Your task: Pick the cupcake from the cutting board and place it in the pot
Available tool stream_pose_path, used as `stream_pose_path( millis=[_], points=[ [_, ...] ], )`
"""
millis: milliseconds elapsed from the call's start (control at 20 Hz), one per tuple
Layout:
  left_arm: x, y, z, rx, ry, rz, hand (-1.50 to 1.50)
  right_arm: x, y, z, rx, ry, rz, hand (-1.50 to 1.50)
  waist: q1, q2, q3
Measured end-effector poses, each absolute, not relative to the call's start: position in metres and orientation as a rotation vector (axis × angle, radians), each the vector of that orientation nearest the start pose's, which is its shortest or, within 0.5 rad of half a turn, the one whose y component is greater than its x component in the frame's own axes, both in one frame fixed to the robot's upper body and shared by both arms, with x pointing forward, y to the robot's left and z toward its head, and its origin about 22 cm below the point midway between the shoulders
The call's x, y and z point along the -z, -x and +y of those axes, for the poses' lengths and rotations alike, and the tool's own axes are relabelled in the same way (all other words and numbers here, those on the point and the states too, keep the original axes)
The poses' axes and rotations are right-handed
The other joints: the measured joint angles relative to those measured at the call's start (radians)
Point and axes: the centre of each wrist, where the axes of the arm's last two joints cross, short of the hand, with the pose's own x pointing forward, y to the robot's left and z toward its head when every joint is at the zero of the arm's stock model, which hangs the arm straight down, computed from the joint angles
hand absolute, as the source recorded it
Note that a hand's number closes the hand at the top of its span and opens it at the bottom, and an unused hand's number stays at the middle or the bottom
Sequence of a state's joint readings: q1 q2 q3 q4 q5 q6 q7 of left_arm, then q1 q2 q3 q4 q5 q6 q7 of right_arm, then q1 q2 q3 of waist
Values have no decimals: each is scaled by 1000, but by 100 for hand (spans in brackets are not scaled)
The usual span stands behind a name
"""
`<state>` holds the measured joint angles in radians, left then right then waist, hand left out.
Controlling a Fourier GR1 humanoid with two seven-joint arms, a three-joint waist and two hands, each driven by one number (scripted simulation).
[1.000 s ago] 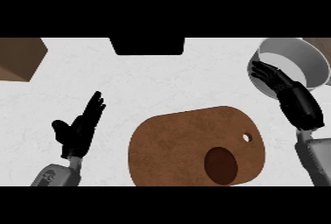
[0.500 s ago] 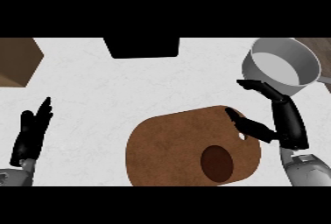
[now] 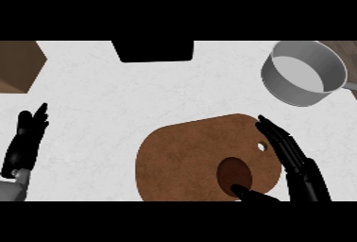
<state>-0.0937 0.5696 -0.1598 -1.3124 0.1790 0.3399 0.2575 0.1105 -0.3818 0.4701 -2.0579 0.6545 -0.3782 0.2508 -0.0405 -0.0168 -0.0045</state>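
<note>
A white, faintly marbled counter point(image 3: 140, 104) fills the head view. At the upper right of the frame stands a grey pot point(image 3: 304, 72), round and open, its pale inside showing and a short handle stub reaching toward the right edge. A black rectangular block point(image 3: 153, 50) sits at the top centre, cut off by the frame's upper edge. In the upper left corner lies part of a brown wooden object point(image 3: 20, 64) with an angled side; what it is cannot be told.

In the lower middle to lower right of the frame lies a brown cutting board point(image 3: 185, 156), rounded, with a small pale hole near its right edge. On the board, toward its lower right, sits the cupcake point(image 3: 233, 174), seen from above as a dark brown oval. It is well apart from the pot.

The right hand point(image 3: 291, 159) comes in from the lower right. Its fingers are straight and close together, lying along the board's right edge just beside the cupcake, while the thumb point(image 3: 252, 194) stretches out below the cupcake near the lower edge. The cupcake sits in the gap between thumb and fingers; whether either touches it cannot be told.

The left hand point(image 3: 25, 141) rests at the left edge of the frame, fingers straight and pointing up, holding nothing.
</note>
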Motion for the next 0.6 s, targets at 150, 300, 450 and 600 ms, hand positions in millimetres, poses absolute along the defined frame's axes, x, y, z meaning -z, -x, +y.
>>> stream_pose_path(
  millis=[150,300,450,600],
  points=[
    [-9,-256,343,78,-542,-1141,0,-97,-160,-197,-708,750,-1709,-150,5,2,-1],
    [-14,-257,344,89,-542,-1142,0,-116,-146,-194,-817,801,-1581,-150,15,5,-2],
    [-18,-260,340,96,-532,-1148,0,-126,-136,-187,-931,811,-1425,-150,23,8,-2],
    [-22,-263,338,101,-529,-1150,0,-127,-132,-176,-1039,812,-1254,-150,35,12,-2]
  ],
)
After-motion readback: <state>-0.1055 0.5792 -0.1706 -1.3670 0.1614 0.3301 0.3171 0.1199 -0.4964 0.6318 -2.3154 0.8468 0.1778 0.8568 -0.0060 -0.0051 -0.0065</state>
